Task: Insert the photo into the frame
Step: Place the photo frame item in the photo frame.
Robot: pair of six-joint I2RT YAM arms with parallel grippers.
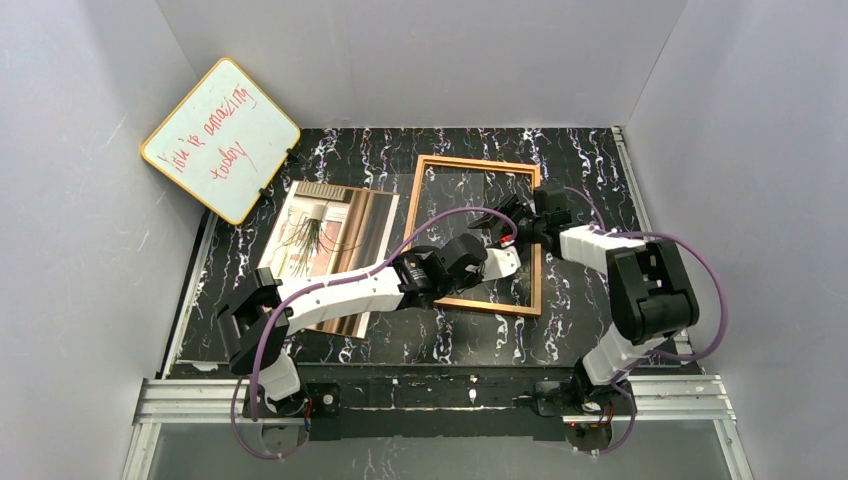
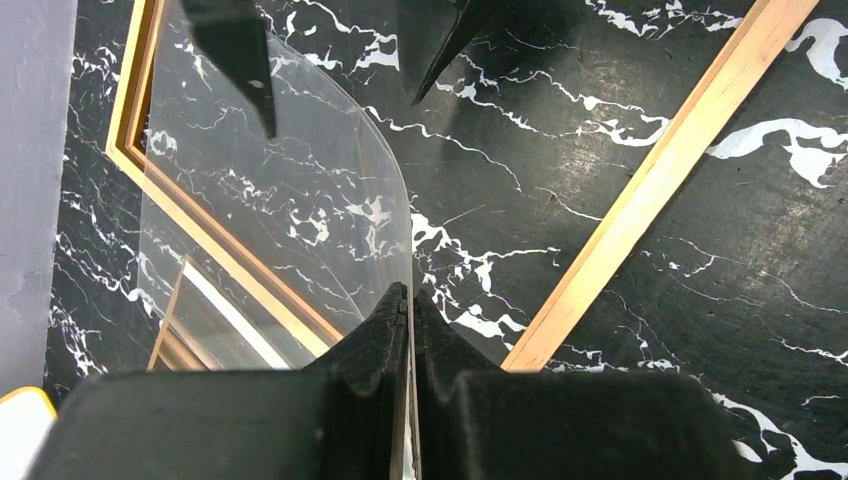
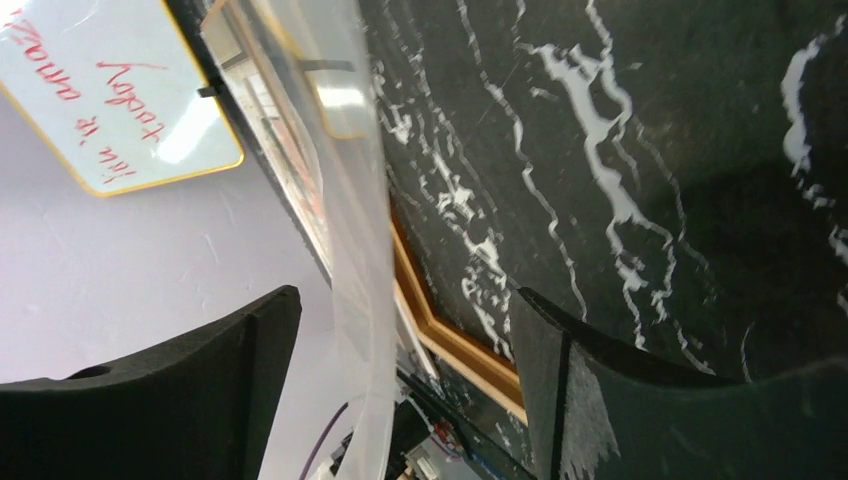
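The orange-brown wooden frame lies flat on the black marbled table, open with the table showing through it. The photo lies face up to its left. My left gripper is shut on the edge of a clear pane, held raised and bowed over the frame's rail. My right gripper is open, its fingers standing either side of the pane's far edge without touching it. In the top view both grippers, left and right, meet over the frame's right half.
A yellow-edged whiteboard with red writing leans in the back left corner, also seen in the right wrist view. Grey walls enclose the table on three sides. The left arm reaches across the photo's lower right corner.
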